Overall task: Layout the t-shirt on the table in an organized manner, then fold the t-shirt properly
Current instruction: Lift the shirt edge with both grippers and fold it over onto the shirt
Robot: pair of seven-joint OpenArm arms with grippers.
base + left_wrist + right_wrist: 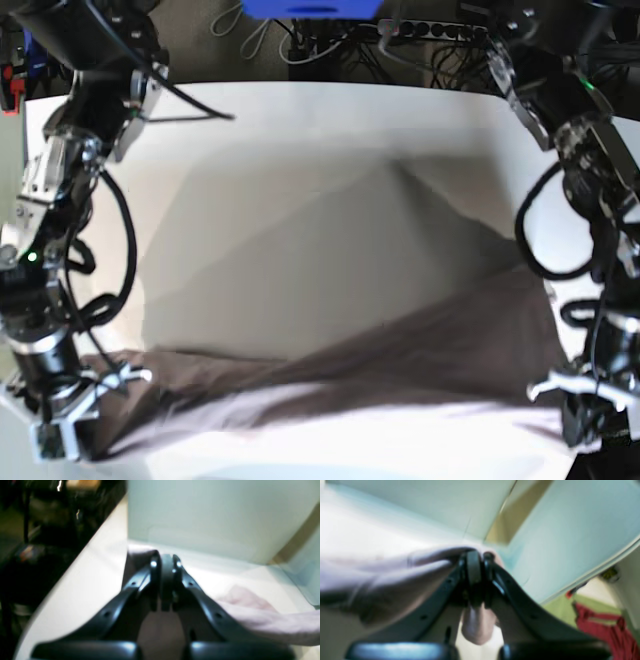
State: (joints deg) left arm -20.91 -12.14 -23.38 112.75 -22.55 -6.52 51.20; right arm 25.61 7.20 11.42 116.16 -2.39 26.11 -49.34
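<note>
Both arms' fingers [165,562] [478,562] clamped on the limp t-shirt [400,360], stretched above the surface [300,150]; soft, best held by corners.

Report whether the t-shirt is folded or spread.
Spread: the t-shirt stretches between left gripper and right gripper, both shut on it.

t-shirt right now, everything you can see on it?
The t-shirt is dusty mauve, soft wrinkled cloth, stretched in a wide band across the near edge of the white table. Each end is pinched: left claw and right claw, both shut on fabric. Collar and sleeves can't be made out.
</note>
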